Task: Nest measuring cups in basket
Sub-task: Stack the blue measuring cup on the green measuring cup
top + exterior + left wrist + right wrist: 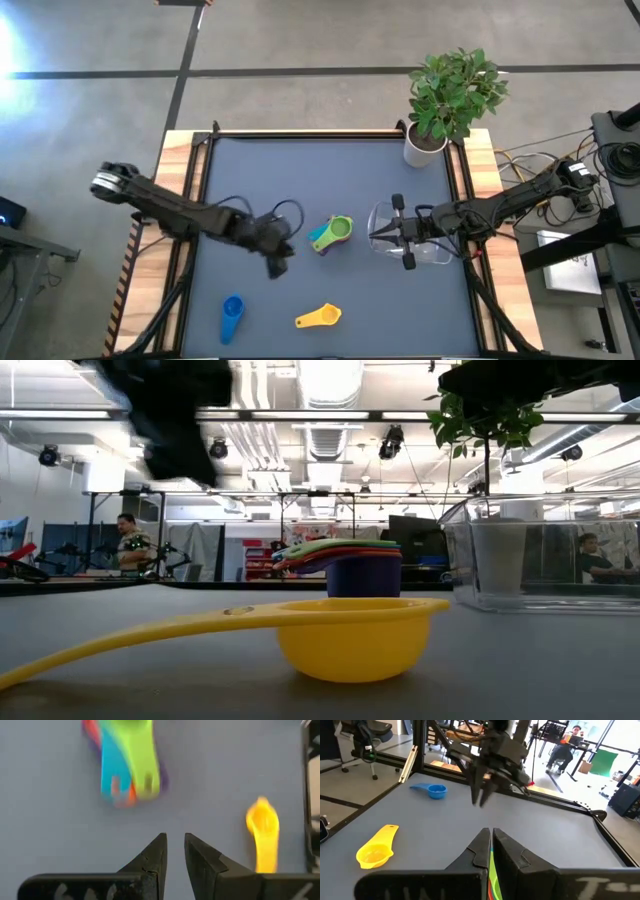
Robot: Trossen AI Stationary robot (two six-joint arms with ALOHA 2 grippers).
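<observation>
A nested stack of measuring cups [331,234], green on top, rests on the mat; in the left wrist view its fanned handles [127,770] show green, light blue, orange and purple. A yellow cup [318,318] and a blue cup [232,318] lie apart nearer the front edge. The clear basket [425,238] stands right of the stack. My left gripper [175,837] hovers left of the stack, pointing down, open by a narrow gap. My right gripper [490,832] is shut, empty, above the basket's left wall.
A white pot with a green plant [428,140] stands at the table's far right corner. Bare mat lies between the stack and the far edge. People and equipment show in the room beyond the table.
</observation>
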